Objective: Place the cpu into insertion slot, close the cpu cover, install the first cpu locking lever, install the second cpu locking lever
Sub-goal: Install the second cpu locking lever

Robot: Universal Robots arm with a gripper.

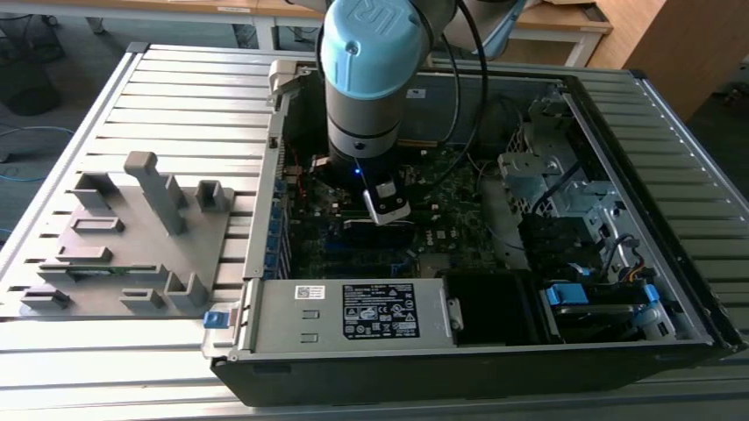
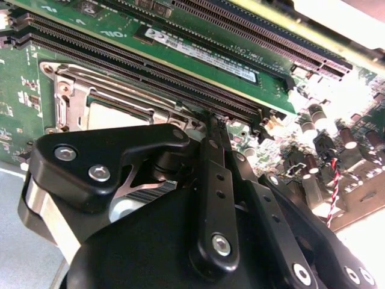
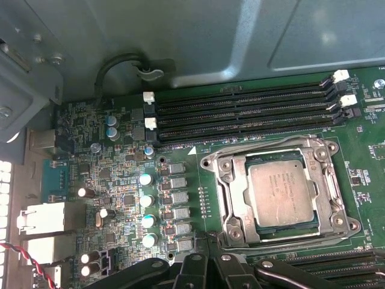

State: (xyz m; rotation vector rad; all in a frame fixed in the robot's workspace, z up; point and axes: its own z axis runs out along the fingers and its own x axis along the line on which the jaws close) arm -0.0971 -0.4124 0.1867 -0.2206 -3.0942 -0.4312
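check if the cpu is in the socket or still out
In. The cpu lies flat inside the insertion slot, with the silvery cpu cover framing its pale face in the first wrist view.

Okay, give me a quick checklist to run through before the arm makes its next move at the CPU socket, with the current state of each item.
1. Cpu seated in the insertion slot: ok, its silvery face lies flat and square inside the socket in the first wrist view.
2. Cpu cover closed over the chip: ok, the frame lies flat around the cpu.
3. Locking levers latched: cannot tell.
4. Gripper position: ok, it sits low at the socket's edge in the second wrist view.
5. Gripper holding anything: no.
6. Memory slots beside the socket free of the arm: ok.
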